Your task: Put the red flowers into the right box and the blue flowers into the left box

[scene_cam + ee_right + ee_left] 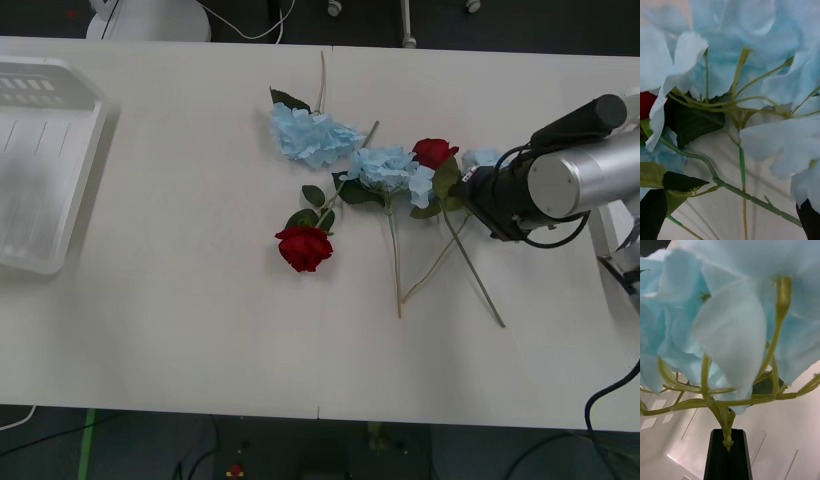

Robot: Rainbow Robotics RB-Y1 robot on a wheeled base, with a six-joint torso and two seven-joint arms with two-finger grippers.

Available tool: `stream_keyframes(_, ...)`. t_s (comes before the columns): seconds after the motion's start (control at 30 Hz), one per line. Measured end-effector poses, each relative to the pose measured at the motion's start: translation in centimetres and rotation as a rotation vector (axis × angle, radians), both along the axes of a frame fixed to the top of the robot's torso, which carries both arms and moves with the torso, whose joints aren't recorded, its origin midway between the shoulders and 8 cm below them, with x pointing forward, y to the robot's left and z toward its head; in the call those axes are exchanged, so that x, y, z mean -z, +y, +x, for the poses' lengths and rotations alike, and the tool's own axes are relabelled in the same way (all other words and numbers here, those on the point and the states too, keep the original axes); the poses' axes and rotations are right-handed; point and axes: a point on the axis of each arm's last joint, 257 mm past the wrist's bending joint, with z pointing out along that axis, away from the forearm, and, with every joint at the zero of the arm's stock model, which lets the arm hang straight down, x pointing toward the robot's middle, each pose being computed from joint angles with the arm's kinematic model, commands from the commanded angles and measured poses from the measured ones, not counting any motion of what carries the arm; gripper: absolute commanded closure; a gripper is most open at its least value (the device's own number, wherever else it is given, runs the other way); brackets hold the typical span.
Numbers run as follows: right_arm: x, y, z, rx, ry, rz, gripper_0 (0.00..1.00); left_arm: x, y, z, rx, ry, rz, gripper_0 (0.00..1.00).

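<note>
Two blue flowers point(312, 133) point(390, 168) lie mid-table, and a third point(483, 157) peeks out behind my right gripper point(462, 192). One red flower point(304, 247) lies in front of them and another point(434, 152) beside the gripper. In the right wrist view my right gripper point(730, 219) is open, its black fingers point(651, 213) either side of green stems point(742, 168), with blue petals point(775, 142) close ahead. My left gripper point(729, 452) is shut on the stem of a blue flower point(733, 337), held over the slotted white floor of the left box point(782, 453). That left box point(50, 170) stands at the table's far left.
A white rim point(608, 232) that looks like the right box shows at the table's right edge, mostly behind my right arm. Long stems point(470, 270) cross and fan toward the front edge. Bare tabletop lies between the left box and the flowers.
</note>
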Motion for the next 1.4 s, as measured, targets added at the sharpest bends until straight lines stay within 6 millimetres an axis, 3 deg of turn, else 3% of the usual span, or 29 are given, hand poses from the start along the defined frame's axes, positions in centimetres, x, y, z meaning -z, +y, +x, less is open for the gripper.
stream_keyframes(0.07,0.4,0.9,0.1,0.041,0.003,0.022,0.00,0.3,0.3,-0.1,-0.006,0.003,0.003,0.57)
stream_keyframes(0.13,0.7,1.6,0.1,0.096,0.009,0.053,0.00,0.5,0.4,-0.2,-0.010,0.009,0.006,0.34)
stream_keyframes(0.23,0.9,1.8,0.2,0.124,0.007,0.053,0.00,0.7,0.5,-0.3,-0.012,0.013,0.008,0.18)
stream_keyframes(0.37,1.6,0.6,0.3,0.147,0.013,0.024,0.00,0.7,0.4,-0.2,-0.010,0.008,0.000,0.16)
stream_keyframes(0.5,2.0,-0.2,0.3,0.171,0.027,0.034,0.00,0.3,-2.0,0.5,0.030,-0.009,-0.088,0.16)
stream_keyframes(0.6,1.5,0.1,0.4,0.179,0.033,0.086,0.00,-1.0,-5.7,1.1,0.106,-0.017,-0.175,0.15)
stream_keyframes(0.7,1.3,-0.1,0.5,0.188,0.031,0.100,0.00,-3.2,-10.1,1.6,0.207,-0.039,-0.262,0.06)
stream_keyframes(0.87,2.4,-1.2,0.3,0.215,0.056,0.088,0.00,-5.6,-16.3,2.3,0.349,-0.084,-0.390,0.04)
stream_keyframes(1.13,3.7,-3.1,0.5,0.252,0.057,0.057,0.00,-4.9,-23.1,4.9,0.383,-0.098,-0.334,0.00)
stream_keyframes(1.3,4.3,-4.0,0.8,0.268,0.050,0.041,0.00,-4.0,-29.1,6.7,0.236,-0.116,-0.512,0.00)
stream_keyframes(1.4,4.3,-3.8,0.8,0.267,0.050,0.041,0.00,-4.0,-32.4,7.7,0.211,-0.118,-0.521,0.00)
